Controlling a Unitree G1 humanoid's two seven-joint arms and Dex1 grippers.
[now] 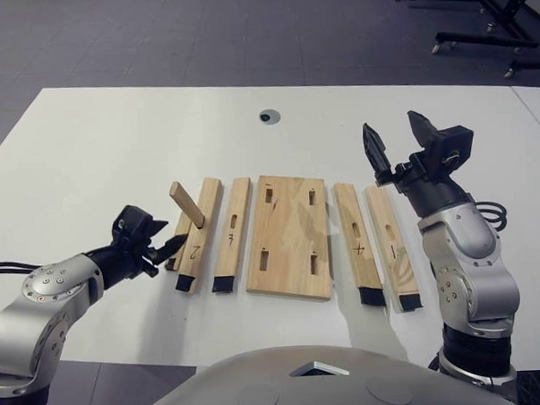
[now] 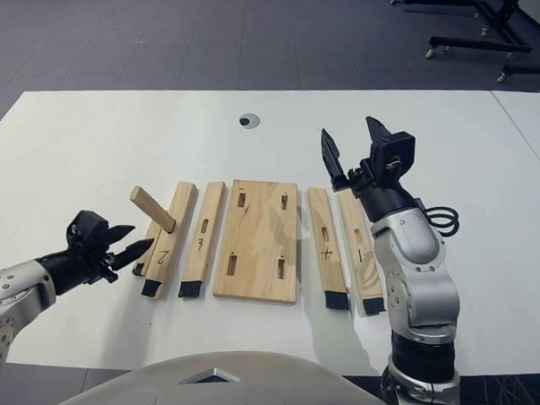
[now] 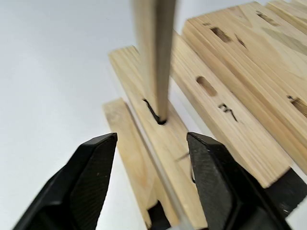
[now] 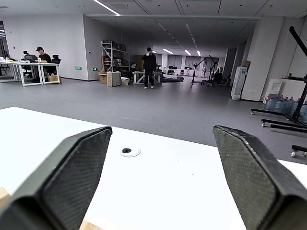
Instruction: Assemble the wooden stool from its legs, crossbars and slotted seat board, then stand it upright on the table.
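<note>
Crossbar fitting under way: my left gripper (image 2: pixel 130 242), jaws apart, sits just beside the outermost leg (image 1: pixel 198 232), where a crossbar (image 1: pixel 187 204) stands tilted in its slot, seemingly half-seated. The right gripper (image 1: pixel 390 125) hangs open above the far legs, and the seat board (image 1: pixel 288 238) lies flat between. Next, I judge: grip and press home.

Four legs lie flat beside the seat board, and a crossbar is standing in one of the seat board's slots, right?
No: the crossbar stands in a slot of the leftmost leg, not of the seat board, as the left wrist view shows. The rest is right.
</note>
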